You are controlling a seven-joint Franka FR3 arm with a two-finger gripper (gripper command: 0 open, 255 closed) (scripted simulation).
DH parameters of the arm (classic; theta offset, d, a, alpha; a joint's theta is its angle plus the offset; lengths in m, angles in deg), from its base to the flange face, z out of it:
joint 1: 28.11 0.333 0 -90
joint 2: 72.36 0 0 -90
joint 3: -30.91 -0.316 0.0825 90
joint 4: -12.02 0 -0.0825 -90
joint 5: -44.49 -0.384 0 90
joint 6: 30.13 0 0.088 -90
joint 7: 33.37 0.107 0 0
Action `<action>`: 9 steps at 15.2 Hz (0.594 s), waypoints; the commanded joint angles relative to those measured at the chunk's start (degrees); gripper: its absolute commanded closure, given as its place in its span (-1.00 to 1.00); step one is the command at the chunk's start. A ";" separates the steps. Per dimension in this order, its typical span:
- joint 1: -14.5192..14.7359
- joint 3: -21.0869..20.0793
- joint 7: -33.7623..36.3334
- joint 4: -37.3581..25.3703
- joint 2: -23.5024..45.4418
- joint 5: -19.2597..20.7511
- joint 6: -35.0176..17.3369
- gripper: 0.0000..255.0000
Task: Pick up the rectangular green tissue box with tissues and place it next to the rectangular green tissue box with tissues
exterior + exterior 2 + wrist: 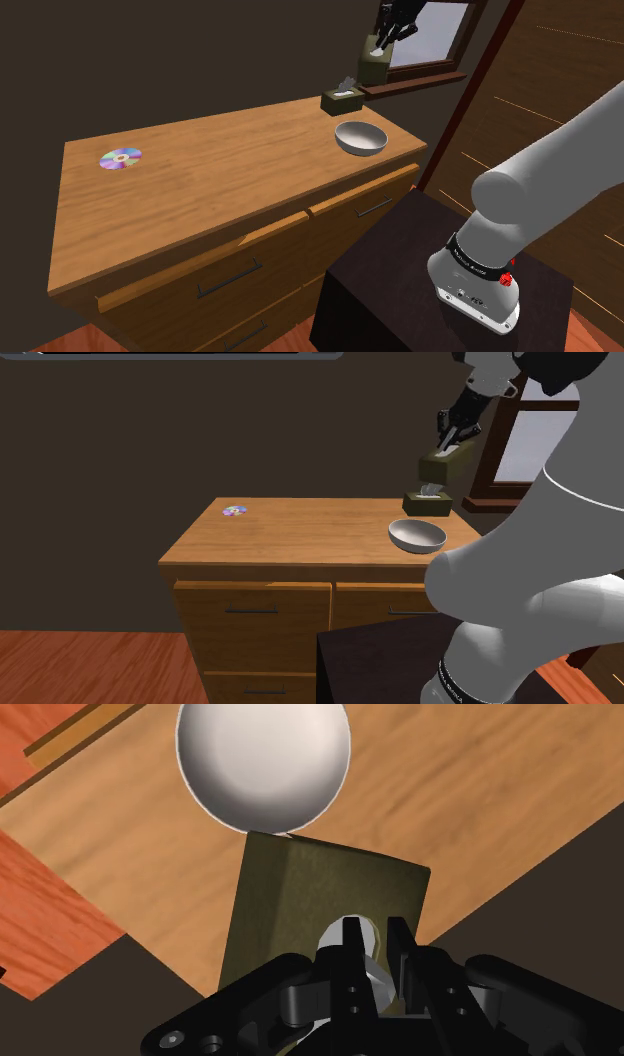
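Observation:
An olive-green tissue box (375, 66) (440, 466) hangs in the air above the dresser's far corner, near the window. My gripper (386, 38) (453, 440) (375, 954) is shut on it from above, and the fingers (352, 949) pinch the white tissue (366, 940) at its top opening. A second green tissue box (341, 99) (427, 502) with a tissue sticking up sits on the dresser top (220, 170), below the held one and beside the bowl. In the wrist view the held box (320, 904) hides that second box.
A white bowl (360, 138) (417, 534) (263, 764) stands near the dresser's corner, just in front of the resting box. A shiny disc (120, 158) (235, 510) lies at the far end. A window sill (415, 84) runs behind. The dark stand (400, 270) sits beside the drawers.

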 commanded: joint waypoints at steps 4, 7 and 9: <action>-2.37 4.41 -6.66 -5.87 5.33 -1.07 2.77 1.00; -3.91 6.77 -10.29 -10.63 9.30 -2.06 4.97 1.00; -5.05 8.22 -12.63 -14.23 12.23 -2.89 6.62 1.00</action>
